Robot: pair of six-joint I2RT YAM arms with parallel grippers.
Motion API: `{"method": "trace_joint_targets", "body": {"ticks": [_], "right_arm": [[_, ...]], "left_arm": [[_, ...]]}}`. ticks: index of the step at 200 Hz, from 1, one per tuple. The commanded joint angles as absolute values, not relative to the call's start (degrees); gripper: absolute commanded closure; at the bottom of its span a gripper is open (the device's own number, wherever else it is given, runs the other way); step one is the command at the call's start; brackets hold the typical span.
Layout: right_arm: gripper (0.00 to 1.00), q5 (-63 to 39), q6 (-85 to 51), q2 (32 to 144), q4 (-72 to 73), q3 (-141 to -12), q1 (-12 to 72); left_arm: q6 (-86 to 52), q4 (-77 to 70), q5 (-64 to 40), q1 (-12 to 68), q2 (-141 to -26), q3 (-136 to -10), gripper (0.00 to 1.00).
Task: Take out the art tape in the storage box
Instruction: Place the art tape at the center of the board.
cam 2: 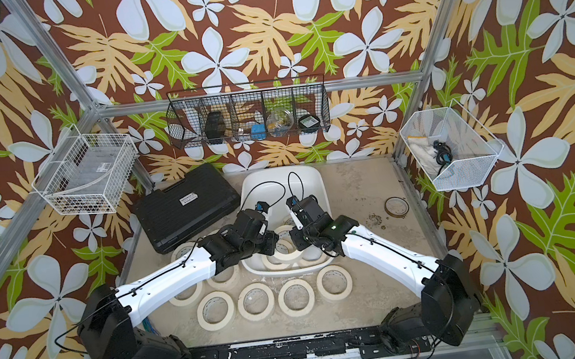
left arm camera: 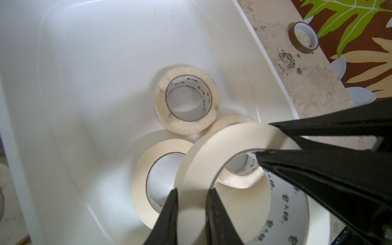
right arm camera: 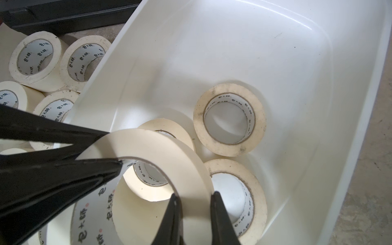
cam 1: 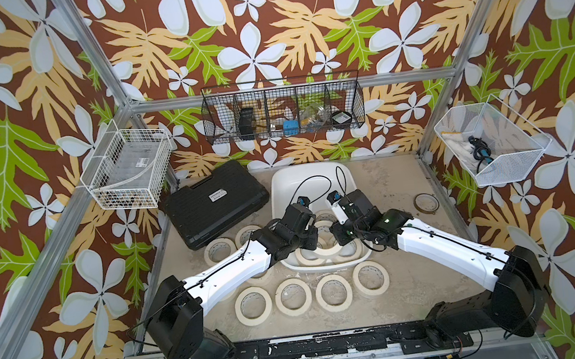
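包大师 is printed repeatedly round the art tape (right arm camera: 169,148) inner cores.

Art tape (left arm camera: 161,93): three rolls lying in storage box (left arm camera: 84,84), one held over it, eight counted on table (cam 1: 422,283). One black case (cam 1: 214,200). Three wire baskets (cam 1: 283,108). One brownish ring (left arm camera: 296,44).

Free room: storage box (cam 1: 310,181) far half; art tape (left arm camera: 187,99) nearside.

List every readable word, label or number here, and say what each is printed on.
"包大師", repeated around the white inner core of each cream masking-tape roll.
White label on the black ribbed hard case: too small to read.
Label in the white wire basket: blurred, unreadable.
Label on the black round object in the black wire basket: blurred, unreadable.
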State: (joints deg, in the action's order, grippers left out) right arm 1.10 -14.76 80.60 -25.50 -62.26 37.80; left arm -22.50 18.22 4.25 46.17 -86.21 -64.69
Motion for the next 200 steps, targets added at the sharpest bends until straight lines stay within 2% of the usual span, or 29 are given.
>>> {"method": "trace_joint_targets", "body": {"ticks": [1,15,28,75,112,153,180,200], "right_arm": [[0.95,3.4,-15.5,79.9,-24.4,-63.1,37.8],[0.99,4.5,-15.5,79.5,-24.8,-63.5,37.8],[1.00,5.8,-15.2,79.2,-25.6,-64.2,37.6],[1.00,8.4,-14.3,76.7,-27.0,-65.5,34.2],[1.00,8.3,-13.0,73.8,-27.8,-67.5,27.6],[1.00,13.7,-13.8,71.3,-26.5,-68.9,18.0],[1.00,12.6,-19.1,72.3,-23.6,-68.4,8.2],[1.00,11.6,-22.5,74.5,-20.6,-67.8,4.0]], "left_arm": [[-25.2,15.1,2.6,46.2,-84.4,-65.1,0.61],[-26.2,13.8,2.5,46.2,-82.9,-64.4,0.45],[-26.8,13.3,3.1,46.1,-81.6,-64.0,0.37],[-30.1,15.3,10.5,46.1,-77.1,-63.6,0.24],[-32.6,14.5,16.8,46.1,-72.1,-60.3,0.12],[-33.7,14.9,18.7,46.1,-70.4,-59.6,0.10],[-33.8,14.9,18.0,46.1,-71.3,-59.6,0.09],[-33.9,15.5,17.7,46.1,-72.0,-59.9,0.09]]}}
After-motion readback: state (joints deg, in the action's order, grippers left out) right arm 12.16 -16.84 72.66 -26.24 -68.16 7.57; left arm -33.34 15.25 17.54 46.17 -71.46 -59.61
